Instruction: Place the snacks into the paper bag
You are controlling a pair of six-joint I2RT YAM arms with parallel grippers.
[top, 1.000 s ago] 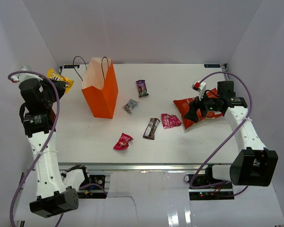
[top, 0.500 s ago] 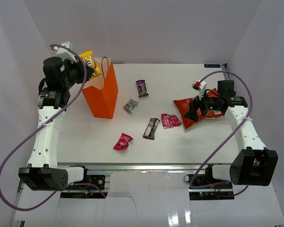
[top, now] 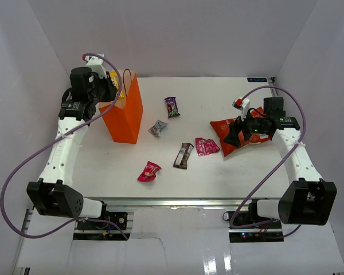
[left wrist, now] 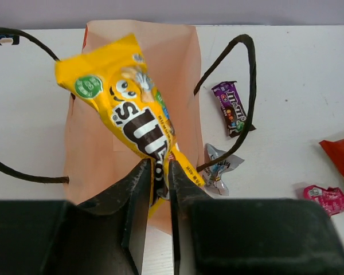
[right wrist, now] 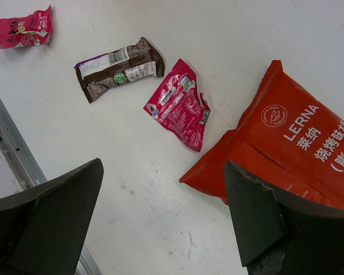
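My left gripper [top: 110, 87] is starting to open around the yellow candy pack [left wrist: 126, 109] and holds it over the open mouth of the orange paper bag [top: 126, 114], whose pale inside [left wrist: 92, 149] shows in the left wrist view. My right gripper [right wrist: 163, 217] is open and empty, well above the table, over the red-orange chip bag [right wrist: 298, 143], also in the top view [top: 241, 133]. On the table lie two pink candies [top: 207, 146] [top: 149, 171], a brown bar [top: 183, 155], a purple candy [top: 172, 106] and a silver candy [top: 157, 128].
The bag's black cord handles [left wrist: 246, 86] arch over its mouth. White walls enclose the table on three sides. A metal rail [top: 178, 201] runs along the near table edge.
My left arm has swung from the far left toward the bag, carrying the yellow pack from beside the bag to over its mouth. The right arm has not moved.
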